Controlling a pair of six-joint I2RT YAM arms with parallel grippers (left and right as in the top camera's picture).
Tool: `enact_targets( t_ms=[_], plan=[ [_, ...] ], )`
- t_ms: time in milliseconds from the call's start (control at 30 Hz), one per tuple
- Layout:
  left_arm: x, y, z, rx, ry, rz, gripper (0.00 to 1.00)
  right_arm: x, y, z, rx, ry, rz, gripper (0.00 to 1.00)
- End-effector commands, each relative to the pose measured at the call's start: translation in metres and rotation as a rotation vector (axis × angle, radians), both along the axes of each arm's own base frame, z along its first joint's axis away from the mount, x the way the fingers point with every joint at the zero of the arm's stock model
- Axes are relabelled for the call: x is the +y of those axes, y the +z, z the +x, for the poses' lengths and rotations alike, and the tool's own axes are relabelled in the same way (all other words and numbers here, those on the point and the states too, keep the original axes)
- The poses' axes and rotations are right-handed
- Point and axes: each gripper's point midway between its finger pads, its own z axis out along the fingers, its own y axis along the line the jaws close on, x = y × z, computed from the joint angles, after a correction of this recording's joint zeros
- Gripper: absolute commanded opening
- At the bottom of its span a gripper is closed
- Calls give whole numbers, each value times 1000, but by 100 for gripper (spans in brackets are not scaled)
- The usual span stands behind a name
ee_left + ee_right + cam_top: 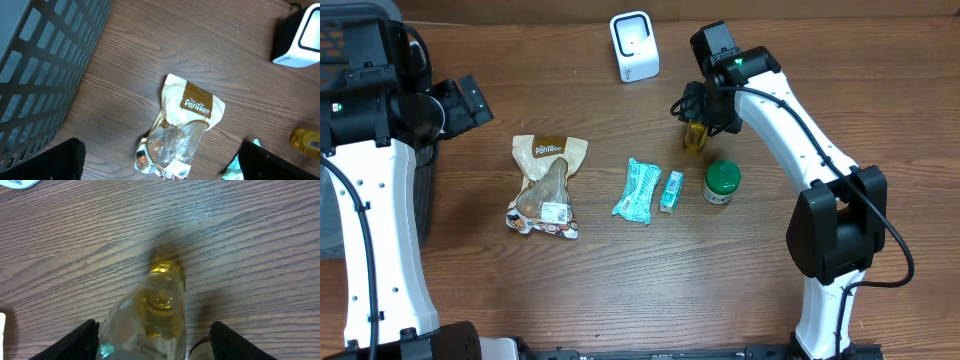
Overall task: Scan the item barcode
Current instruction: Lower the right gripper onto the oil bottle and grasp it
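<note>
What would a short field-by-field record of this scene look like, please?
scanner: white scanner, standing at the far side of the table
right pincer: open, straddling the yellow bottle, gap visible on one side
left pincer: open, empty, above the Pantree pouch
row on table: teal packet, small teal box, green-lidded jar
basket: dark basket on the left side
barcode scan: not yet done

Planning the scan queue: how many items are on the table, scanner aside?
5: pouch at left, teal packet, small teal box, green-lidded jar, yellow bottle under the right gripper. None looks hidden.
</note>
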Motion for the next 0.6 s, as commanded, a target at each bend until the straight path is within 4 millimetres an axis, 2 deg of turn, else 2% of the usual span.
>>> enact_targets(
  t_ms=[0,167,367,567],
  plan=[
    [1,1,1,-3,-8,6,100,5,-6,-3,15,7,1,69],
    [1,1,1,-3,-8,6,99,13,-10,-3,11,24,-2,69],
    [1,1,1,-3,-8,6,100,9,-20,-1,20,17,-37,67],
    [1,1,1,-3,-9,6,100,8,-18,4,3,11,-27,43]
  ],
)
